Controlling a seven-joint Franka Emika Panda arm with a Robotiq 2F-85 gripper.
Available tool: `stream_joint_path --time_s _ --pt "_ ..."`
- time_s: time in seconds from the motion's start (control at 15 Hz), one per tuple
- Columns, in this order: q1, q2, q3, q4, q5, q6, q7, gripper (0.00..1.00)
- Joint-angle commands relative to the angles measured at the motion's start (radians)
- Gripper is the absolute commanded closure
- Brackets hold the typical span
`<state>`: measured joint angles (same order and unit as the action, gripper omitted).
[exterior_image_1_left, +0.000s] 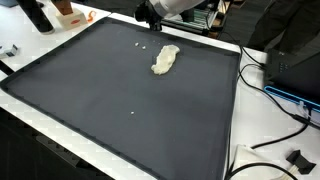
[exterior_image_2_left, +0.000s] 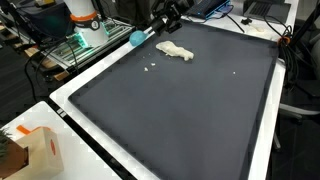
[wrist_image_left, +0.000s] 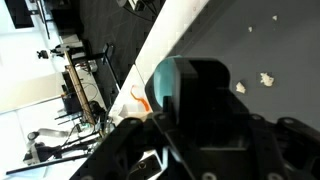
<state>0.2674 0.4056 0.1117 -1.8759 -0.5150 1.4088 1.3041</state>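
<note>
Gripper (wrist_image_left: 190, 108): yours, clamped on the teal-tipped tool (exterior_image_2_left: 137, 38) over the desk's far edge.
White lump (exterior_image_1_left: 166, 59): nearby on the black mat (exterior_image_1_left: 120, 100).
Progress: tool in hand; crumbs (exterior_image_2_left: 150, 68) apparently untouched.

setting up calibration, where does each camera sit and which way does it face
An exterior view: beyond one side of the dark mat, facing across it to the cream lump; gripper at the far edge.
An exterior view: above a near corner, facing diagonally up the mat; gripper holds the teal-tipped tool at the top.
Wrist view: on the wrist, facing down past the fingers and tool to crumbs.
Shared: both exterior views show lump, mat, gripper.
</note>
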Motion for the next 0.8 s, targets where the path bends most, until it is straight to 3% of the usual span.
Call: stream_joint_path --time_s 0.0,0.73 --pt "0.036 0.055 0.000 0.055 -0.052 -0.028 -0.052 0.75" --pt "0.072 0.085 0.006 0.068 -0.103 0.026 -0.212 0.75"
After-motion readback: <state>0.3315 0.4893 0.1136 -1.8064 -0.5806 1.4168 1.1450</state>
